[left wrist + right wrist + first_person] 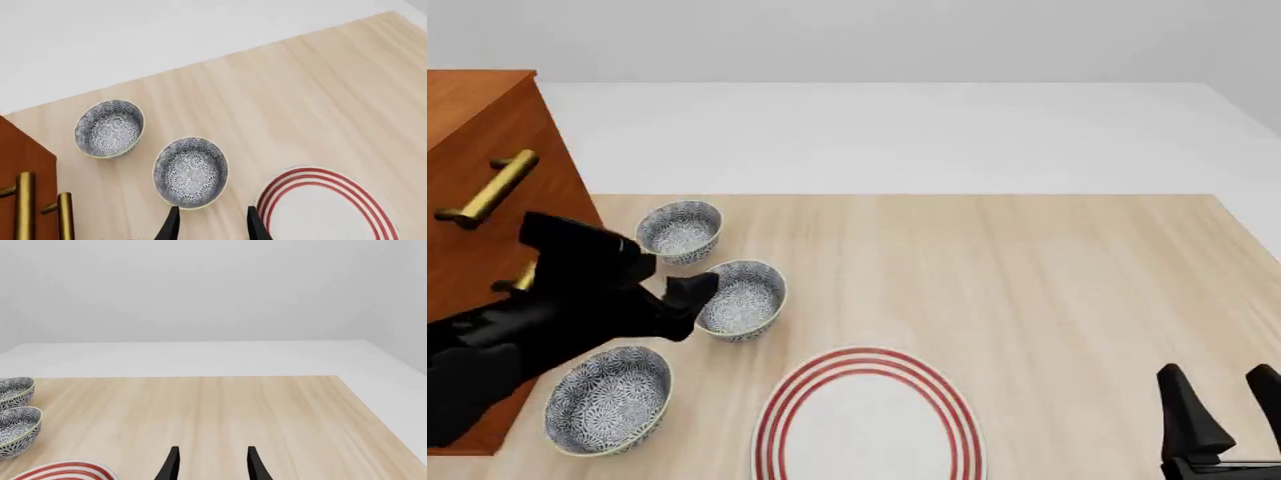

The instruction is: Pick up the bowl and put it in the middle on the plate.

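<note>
**woodgrain_bob:** ok so which of the three patterned bowls is it going for? Left gripper (701,290) sits right at the near rim of the middle one, so I'd call that the bowl (743,298). It's on the surface, just up and left of the plate (870,418), not touching it

**piper_fan22:** agreed. In the left wrist view the bowl (191,172) is just ahead of the fingertips (172,225), slightly off to one side. Jaws look moderately wide and empty, nothing between them. Plate (327,207) is near, on the other side of the gripper

**woodgrain_bob:** what worries me is that offset. If it drops as it's lined up now, I reckon one finger lands on the rim instead of straddling the wall, and the bowl just tips or skates away. Glazed round thing, probably slippery

**piper_fan22:** yeah, and the far bowl (681,230) and the near bowl (609,399) are both close. A shove could knock the target into one of them. The arm's also tight against the wooden cabinet (481,180) with the brass handles, not much room to swing on that side

**woodgrain_bob:** right gripper (1228,420)?

**piper_fan22:** parked well away at the near right, jaws apart, holding nothing. Not a factor. Other risk I'd guess is a one-wall pinch letting the bowl swing and land off centre on the plate
</note>
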`<state>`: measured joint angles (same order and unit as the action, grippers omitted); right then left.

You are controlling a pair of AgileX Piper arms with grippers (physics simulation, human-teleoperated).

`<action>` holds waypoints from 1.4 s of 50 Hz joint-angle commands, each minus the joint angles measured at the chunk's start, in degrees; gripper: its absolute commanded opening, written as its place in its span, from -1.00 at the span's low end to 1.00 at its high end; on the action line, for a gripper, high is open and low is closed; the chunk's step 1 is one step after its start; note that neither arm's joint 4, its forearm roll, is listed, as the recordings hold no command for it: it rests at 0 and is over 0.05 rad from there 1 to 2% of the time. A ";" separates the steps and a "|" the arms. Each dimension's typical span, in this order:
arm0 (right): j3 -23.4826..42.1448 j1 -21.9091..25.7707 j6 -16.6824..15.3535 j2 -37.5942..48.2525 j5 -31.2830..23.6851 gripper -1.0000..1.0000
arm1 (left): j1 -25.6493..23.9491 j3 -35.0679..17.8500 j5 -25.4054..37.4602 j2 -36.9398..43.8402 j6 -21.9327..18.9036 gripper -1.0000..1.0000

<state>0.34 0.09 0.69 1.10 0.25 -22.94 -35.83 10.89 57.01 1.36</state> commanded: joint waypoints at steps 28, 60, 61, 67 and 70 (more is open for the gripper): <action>0.05 0.08 -0.13 -0.47 -0.41 1.00 | -5.53 -11.73 11.95 19.93 -8.85 1.00; 0.10 0.10 0.02 -0.29 -0.37 1.00 | -5.52 -12.25 6.06 28.57 -27.30 1.00; 0.08 0.10 0.07 -0.20 -0.30 1.00 | -5.73 -12.42 6.39 28.74 -26.98 1.00; 0.16 0.12 -0.09 -0.60 -0.66 1.00 | -4.83 -12.35 5.90 30.62 -29.19 1.00; 0.09 0.11 0.03 -0.45 -0.54 1.00 | -4.63 -12.47 5.86 31.46 -29.90 1.00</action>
<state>0.43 0.20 0.67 0.70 -0.20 -27.93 -47.95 17.01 85.79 -25.82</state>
